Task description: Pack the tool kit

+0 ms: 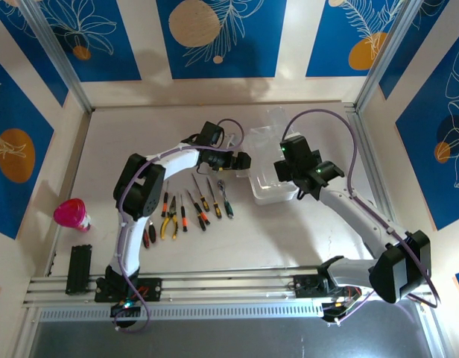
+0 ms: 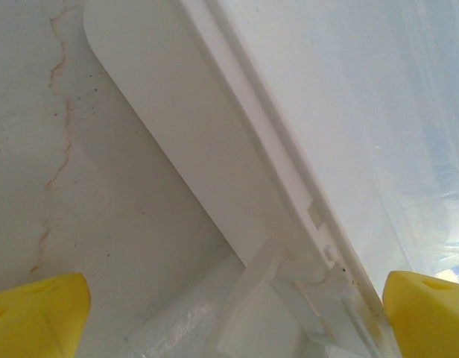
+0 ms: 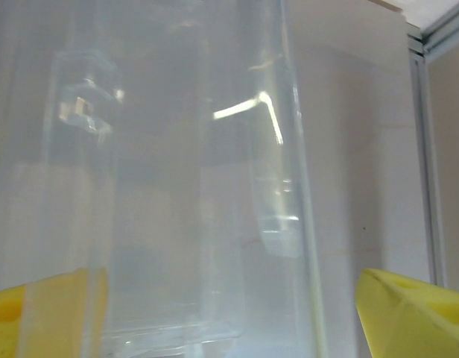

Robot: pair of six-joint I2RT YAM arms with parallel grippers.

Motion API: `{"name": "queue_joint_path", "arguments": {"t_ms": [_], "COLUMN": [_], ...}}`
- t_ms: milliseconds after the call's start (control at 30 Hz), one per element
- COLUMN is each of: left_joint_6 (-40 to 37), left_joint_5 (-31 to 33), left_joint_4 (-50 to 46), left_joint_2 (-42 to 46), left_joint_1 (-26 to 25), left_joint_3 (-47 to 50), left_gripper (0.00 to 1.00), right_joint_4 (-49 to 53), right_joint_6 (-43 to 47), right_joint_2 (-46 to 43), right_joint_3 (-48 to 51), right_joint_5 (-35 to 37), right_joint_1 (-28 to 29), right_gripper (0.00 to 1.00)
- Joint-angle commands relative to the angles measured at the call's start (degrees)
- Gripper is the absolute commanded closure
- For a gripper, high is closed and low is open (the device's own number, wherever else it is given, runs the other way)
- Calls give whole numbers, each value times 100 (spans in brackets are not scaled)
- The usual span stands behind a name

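Hand tools (image 1: pixel 188 212) lie in a row on the surface (image 1: pixel 103 149), near-left of the left gripper (image 1: pixel 241 159). The left arm is bent at the elbow with the forearm reaching right. Its gripper is wide open and empty, fingertips (image 2: pixel 36 317) flanking the rim latch of the clear box (image 1: pixel 274 192). The right gripper (image 1: pixel 287 173) sits over the box, spread wide with nothing clamped. The right arm extends up-left from its base.

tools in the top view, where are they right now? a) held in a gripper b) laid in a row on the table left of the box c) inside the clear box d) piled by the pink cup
b: the tools lie side by side on the table, to the left of the clear box, none of them in it.
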State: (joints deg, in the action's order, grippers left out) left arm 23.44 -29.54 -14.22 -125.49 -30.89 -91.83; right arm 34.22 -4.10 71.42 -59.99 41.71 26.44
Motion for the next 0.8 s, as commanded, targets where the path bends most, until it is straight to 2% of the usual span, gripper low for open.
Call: {"name": "queue_joint_path", "arguments": {"t_ms": [0,333,500,667,767], "left_joint_6": [-129,-168,-191,-191,-200], "left_joint_5": [115,108,117,115,128], "left_joint_4": [-315,-371,-411,-434,-460], "left_joint_2": [-205,-248,-256,-274,-270], "left_joint_1": [-30,-18,-22,-21,-19], "left_joint_3": [-105,-168,-199,-237,-241], "left_gripper": [0,0,0,0,0], "right_joint_4": [134,-70,-389,-546,-594], "right_joint_6": [-4,-986,-1431,-1739,-1878], "right_joint_2": [-211,-392,-379,-313,-321], "right_joint_3": [-203,38,319,494,571], "right_joint_5": [-265,-2512,-3535,-4112,-4228], "right_joint_1": [-332,-2213,-2917,-3406,-3614], "right_gripper": [14,18,19,19,19]}}
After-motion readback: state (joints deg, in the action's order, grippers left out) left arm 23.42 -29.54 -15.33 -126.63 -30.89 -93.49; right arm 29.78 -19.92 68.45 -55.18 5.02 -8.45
